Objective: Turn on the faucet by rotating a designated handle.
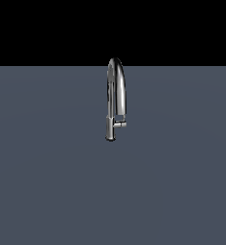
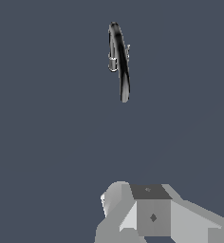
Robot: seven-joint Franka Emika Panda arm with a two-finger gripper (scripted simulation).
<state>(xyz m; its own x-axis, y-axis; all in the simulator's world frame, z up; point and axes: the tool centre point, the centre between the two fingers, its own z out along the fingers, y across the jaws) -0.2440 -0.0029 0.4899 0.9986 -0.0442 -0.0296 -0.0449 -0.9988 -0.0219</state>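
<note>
The glossy chrome faucet (image 1: 116,91) arches tall and slim from the matte grey surface (image 1: 48,191), its stubby cylindrical handle (image 1: 120,124) jutting toward the exterior view's right. It stands well apart from my gripper (image 2: 147,213), and I cannot tell whether my jaws are parted or holding anything.

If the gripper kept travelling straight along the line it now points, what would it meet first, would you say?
Probably the faucet: in the wrist view it is the only thing ahead of the gripper, across bare grey floor. Its arched spout looks likelier than the small handle, but depth is unclear, and the line may pass beside it.
</note>
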